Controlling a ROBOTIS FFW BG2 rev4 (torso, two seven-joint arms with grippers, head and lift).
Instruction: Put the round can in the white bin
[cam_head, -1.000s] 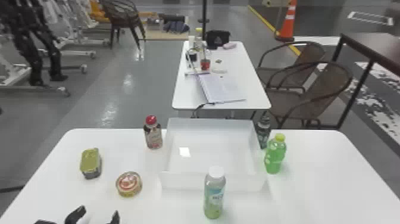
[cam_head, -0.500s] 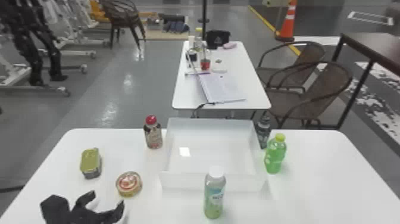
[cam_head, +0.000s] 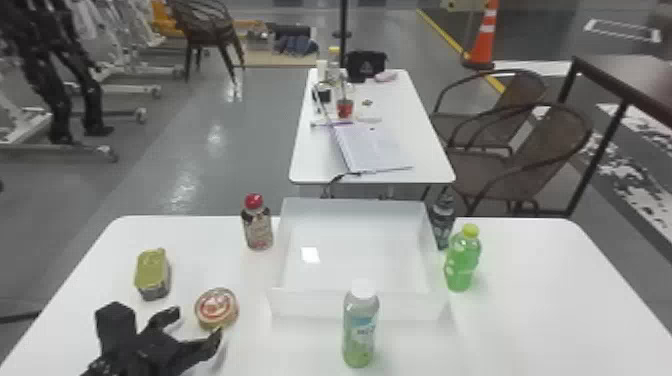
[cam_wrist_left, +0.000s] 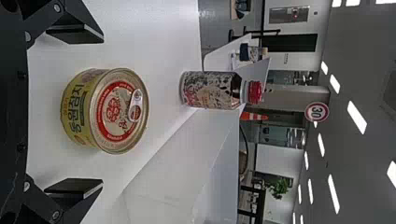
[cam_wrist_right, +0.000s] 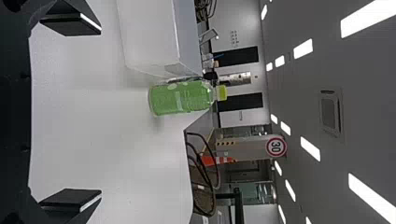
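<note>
Pointing the left gripper (cam_head: 194, 327) at the round can (cam_head: 216, 308), with fingers spread wide. Having the can at about two o'clock from the palm, centred between the fingers, with gaps either side; outside the white bin (cam_head: 310, 304) toward eight o'clock, on the bench (cam_head: 540, 310). Holding the right gripper (cam_wrist_right: 100, 112) wide open.

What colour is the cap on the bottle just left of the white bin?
The cap is red, clearest in the left wrist view.
</note>
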